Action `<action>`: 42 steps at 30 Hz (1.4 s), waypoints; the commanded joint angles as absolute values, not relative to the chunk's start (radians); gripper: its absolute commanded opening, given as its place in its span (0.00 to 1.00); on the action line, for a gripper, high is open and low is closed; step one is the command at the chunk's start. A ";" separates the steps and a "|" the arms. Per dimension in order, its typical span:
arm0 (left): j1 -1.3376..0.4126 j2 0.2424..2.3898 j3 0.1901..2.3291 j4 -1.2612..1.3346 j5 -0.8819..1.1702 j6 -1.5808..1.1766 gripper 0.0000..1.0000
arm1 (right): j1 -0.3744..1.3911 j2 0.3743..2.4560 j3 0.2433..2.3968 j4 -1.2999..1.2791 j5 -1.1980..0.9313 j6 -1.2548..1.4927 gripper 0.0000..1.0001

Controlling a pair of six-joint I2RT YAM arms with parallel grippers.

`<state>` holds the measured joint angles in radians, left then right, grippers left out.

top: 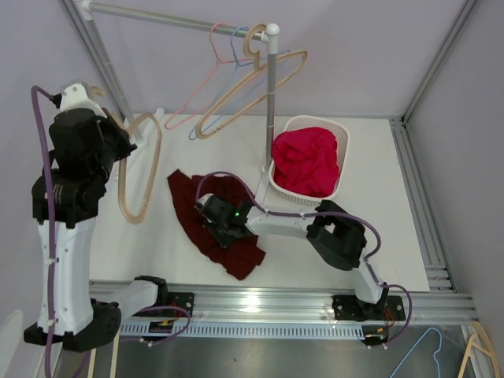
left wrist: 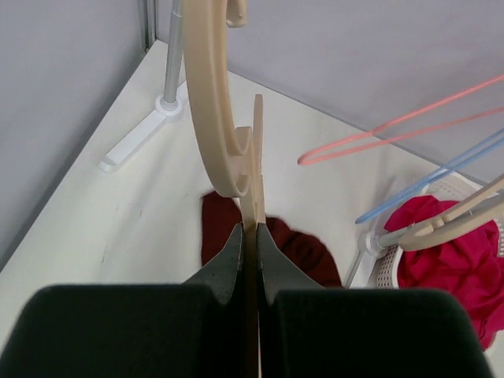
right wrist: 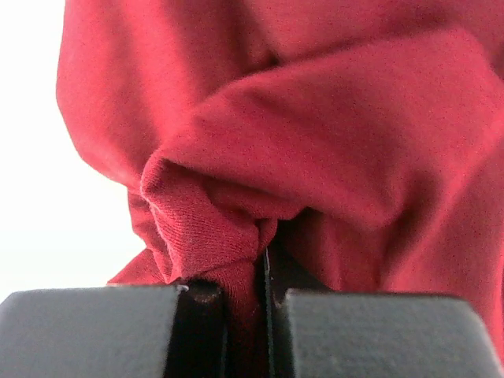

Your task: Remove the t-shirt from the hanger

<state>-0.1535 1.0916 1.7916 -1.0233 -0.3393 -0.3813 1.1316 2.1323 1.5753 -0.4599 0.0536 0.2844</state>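
A dark red t-shirt (top: 206, 213) lies crumpled on the white table, off the hanger. My right gripper (top: 211, 214) rests low on it and is shut on a fold of its cloth (right wrist: 213, 228). My left gripper (top: 118, 146) is raised at the left and is shut on a beige wooden hanger (top: 142, 169), which hangs bare beside it. In the left wrist view the hanger (left wrist: 214, 118) rises from between my shut fingers (left wrist: 232, 260), with the t-shirt (left wrist: 303, 248) on the table below.
A white basket (top: 339, 161) holds a bright red garment (top: 305, 161) at the right. A rack post (top: 270, 102) stands beside it, with its rail (top: 173, 17) carrying pink, blue and beige hangers (top: 236, 94). The rack foot (left wrist: 138, 134) is at the far left.
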 commanded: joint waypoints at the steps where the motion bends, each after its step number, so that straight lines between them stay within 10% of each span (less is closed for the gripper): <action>1: -0.077 1.143 1.844 -0.916 -0.141 -0.362 0.01 | 1.149 1.894 1.400 -0.526 -0.002 0.316 0.00; 12: -0.067 1.296 1.954 -0.750 0.041 -0.313 0.01 | 0.882 1.273 1.458 -0.727 0.183 0.321 0.00; 29: -0.069 1.379 1.996 -0.620 -0.029 -0.167 0.01 | 0.436 1.566 2.233 -0.812 0.101 0.224 0.00; 42: -0.071 1.465 1.977 -0.459 0.101 -0.067 0.01 | 0.270 1.652 2.314 -0.778 0.018 0.222 0.00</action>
